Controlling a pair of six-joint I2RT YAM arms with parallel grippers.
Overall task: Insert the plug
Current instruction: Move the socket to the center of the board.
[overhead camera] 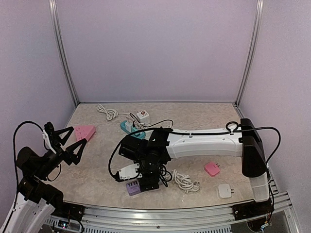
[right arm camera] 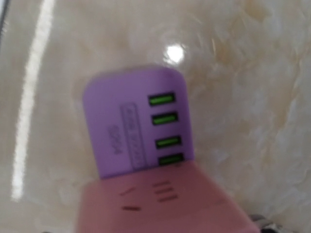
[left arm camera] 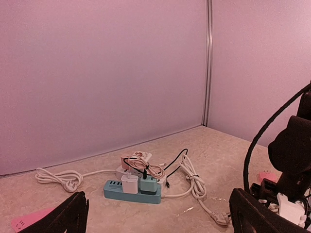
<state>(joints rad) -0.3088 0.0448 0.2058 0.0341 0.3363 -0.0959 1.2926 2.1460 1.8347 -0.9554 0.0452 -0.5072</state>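
The right arm is reaching across the pale marbled tabletop (overhead camera: 97,167), and its hand (overhead camera: 148,181) is hanging low over the lilac plastic power strip with four green USB ports (right arm camera: 132,121), which is lying near the front edge. I cannot tell whether that hand is apart or together. The wrist is hiding its fingers from above, and its own camera is showing only the strip, close and blurred.

The arm's own white wrist camera, on a black cord (overhead camera: 129,171), is sitting just beside that hand, on the side toward the left arm and right by the strip's far end.

The left hand (overhead camera: 72,137) is hanging with its fingers spread wide and nothing between them. It is near the flat pink power strip (overhead camera: 83,132) and well apart from the work.

The step in hand looks like taking hold of the lilac strip. To insert the plug well afterwards, I would be gripping it by its body with the pins pointing straight down. I would be lining them up over the sockets before pressing, then pushing vertically. The strip looks light and may be sliding under a slanted push, so the idle left hand could be pinning it. A cord could also be dragging the plug askew.
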